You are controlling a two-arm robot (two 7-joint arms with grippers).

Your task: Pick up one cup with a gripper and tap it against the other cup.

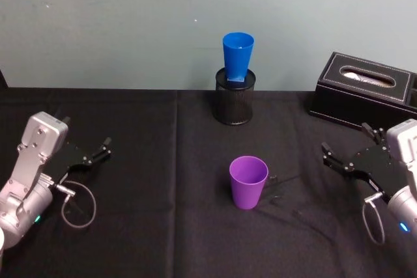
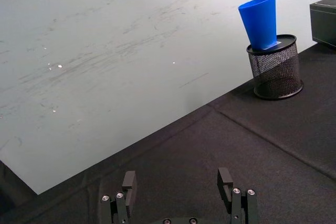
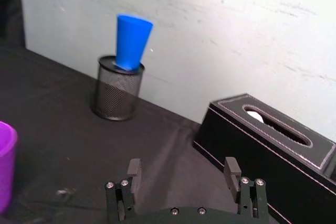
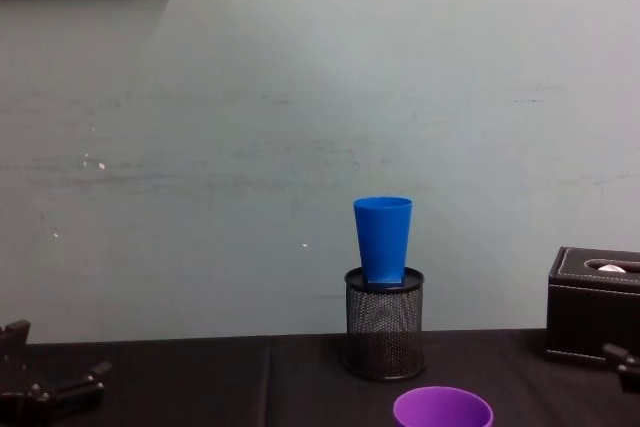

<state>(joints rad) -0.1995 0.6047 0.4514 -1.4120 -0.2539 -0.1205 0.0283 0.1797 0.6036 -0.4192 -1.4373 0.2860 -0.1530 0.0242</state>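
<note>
Purple cup [image 1: 248, 180]: plastic, tapered, upright with its mouth up, at lower centre of the head view on the black cloth [image 1: 130, 232]. Nothing touches it. Bare cloth lies on both sides, which likely leaves its wall free for a side grasp.

Blue cup [image 1: 237, 55]: same form, wide end up, at upper centre, directly behind the purple cup and well apart from it. Its narrow base sits on the flat closed top of the mesh holder [image 1: 234, 101], and it leans a little in the left wrist view. The raised seat probably presents its wall clear of the table for a tap. It also looks lightly supported, so a firm knock could tip it.

Right gripper [image 3: 182, 162]: black flat fingers spread apart, holding nothing. It hangs at the lower right edge of the head view, level with the purple cup but pointing past it, with open cloth between.

Left gripper [image 2: 177, 174]: fingers likewise apart and empty, parked at lower left.

Tissue box [image 1: 365, 89]: black, at upper right behind the right gripper. It sits off the direct line to either cup, yet near enough to crowd a wide swing toward the holder.

Wall [image 1: 130, 24]: pale, scuffed, close behind the holder, limiting any approach from the rear.
</note>
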